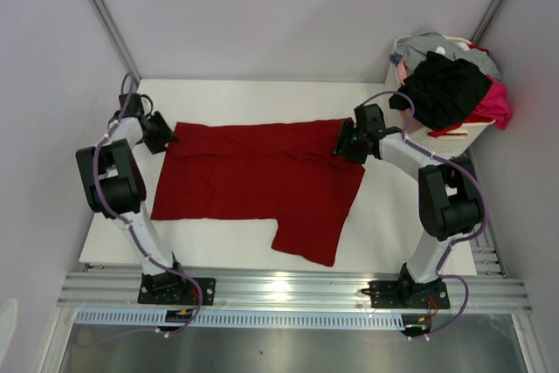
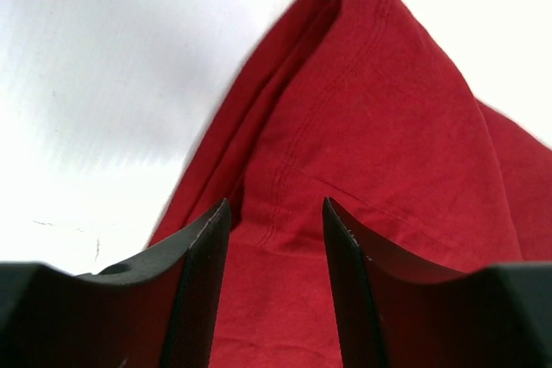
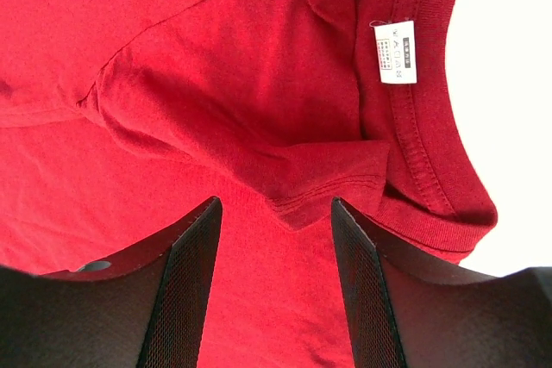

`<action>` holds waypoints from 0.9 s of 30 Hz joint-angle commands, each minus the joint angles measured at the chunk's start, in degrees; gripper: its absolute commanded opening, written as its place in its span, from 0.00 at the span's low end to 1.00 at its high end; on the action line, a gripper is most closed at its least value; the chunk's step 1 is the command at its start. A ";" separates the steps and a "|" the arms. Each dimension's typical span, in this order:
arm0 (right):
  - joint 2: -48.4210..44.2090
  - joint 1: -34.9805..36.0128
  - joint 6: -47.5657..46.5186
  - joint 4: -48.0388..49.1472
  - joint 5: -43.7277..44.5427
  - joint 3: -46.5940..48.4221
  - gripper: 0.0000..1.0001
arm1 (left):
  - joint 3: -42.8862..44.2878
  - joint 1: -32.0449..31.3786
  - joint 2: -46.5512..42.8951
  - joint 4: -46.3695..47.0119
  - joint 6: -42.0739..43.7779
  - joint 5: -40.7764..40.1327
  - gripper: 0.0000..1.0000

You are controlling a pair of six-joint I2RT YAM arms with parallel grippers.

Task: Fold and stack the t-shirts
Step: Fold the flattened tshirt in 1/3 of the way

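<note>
Dark red tee (image 1: 253,176) lies left-to-right (collar rightward).

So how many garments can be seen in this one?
5: dark red t-shirt spread on the table; black garment, grey garment, pink garment and red garment piled in the basket. More may be buried.

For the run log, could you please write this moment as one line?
dark red t-shirt: flat on table | left jaws: open over its far-left corner | right jaws: open over its collar
</note>
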 commanded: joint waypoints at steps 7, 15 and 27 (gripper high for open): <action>-3.07 0.34 1.16 -0.26 1.73 0.22 0.57 | 4.61 -0.80 1.37 -6.60 1.55 -5.55 0.52; -3.87 0.34 0.98 -0.18 1.73 0.57 0.58 | 7.59 -0.80 2.69 -13.11 5.23 -5.38 0.44; -3.60 1.49 0.37 -0.70 2.26 1.36 0.57 | 11.54 -1.77 5.06 -15.40 5.76 -6.08 0.33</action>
